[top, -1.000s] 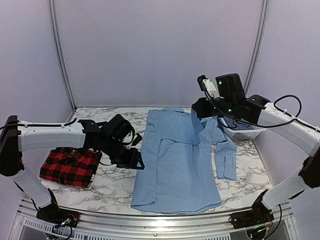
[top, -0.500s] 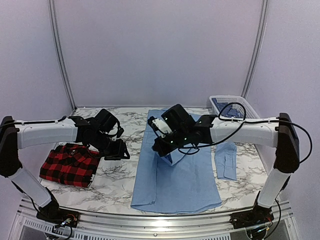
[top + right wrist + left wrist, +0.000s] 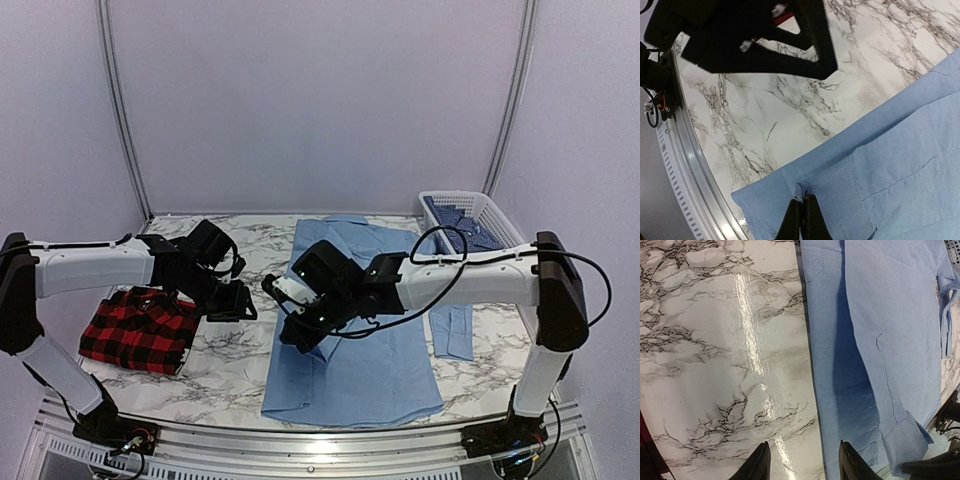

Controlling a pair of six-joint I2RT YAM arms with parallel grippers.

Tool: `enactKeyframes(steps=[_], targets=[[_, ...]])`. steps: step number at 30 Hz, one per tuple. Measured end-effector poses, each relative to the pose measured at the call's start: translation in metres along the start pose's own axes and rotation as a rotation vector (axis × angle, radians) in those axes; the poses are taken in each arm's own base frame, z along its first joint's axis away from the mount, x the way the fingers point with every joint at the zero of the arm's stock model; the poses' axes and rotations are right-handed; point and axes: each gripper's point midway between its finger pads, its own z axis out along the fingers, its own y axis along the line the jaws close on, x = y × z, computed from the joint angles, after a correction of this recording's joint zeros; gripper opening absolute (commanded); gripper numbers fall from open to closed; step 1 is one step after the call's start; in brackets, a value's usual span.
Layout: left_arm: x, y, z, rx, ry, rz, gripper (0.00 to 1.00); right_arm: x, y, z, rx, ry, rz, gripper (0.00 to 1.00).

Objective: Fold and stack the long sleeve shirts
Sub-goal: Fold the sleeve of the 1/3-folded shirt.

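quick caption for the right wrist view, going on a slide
The right gripper, jaws shut, pinches a fold of the light blue shirt close to its edge, over the marble table.

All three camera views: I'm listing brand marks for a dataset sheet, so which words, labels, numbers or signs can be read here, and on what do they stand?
None can be read.
The plain light blue button-up cloth shirt, the folded red-and-black plaid cloth shirt, the white plastic mesh basket and the marble-patterned table top show no legible text.

The light blue shirt (image 3: 372,372) is plain, the plaid shirt (image 3: 135,335) red-and-black, the table (image 3: 230,362) white, dark-veined.
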Motion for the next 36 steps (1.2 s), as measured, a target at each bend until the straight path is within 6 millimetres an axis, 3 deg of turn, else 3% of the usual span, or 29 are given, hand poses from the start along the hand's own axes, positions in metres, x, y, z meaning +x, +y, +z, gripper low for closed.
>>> enactKeyframes(steps=[8, 33, 34, 36], targets=[[0.0, -0.001, 0.001, 0.011, -0.001, 0.002, 0.47, 0.022, 0.036, 0.008, -0.064, 0.06, -0.048, 0.0], [0.001, -0.002, 0.002, 0.019, 0.001, 0.002, 0.47, 0.07, 0.044, 0.013, -0.058, 0.22, -0.064, 0.0], [0.001, -0.002, 0.002, 0.019, 0.001, 0.002, 0.47, 0.071, 0.043, 0.015, -0.056, 0.225, -0.062, 0.02], [0.001, -0.002, 0.002, 0.02, 0.001, 0.002, 0.48, 0.074, 0.042, 0.018, -0.052, 0.235, -0.059, 0.17]])
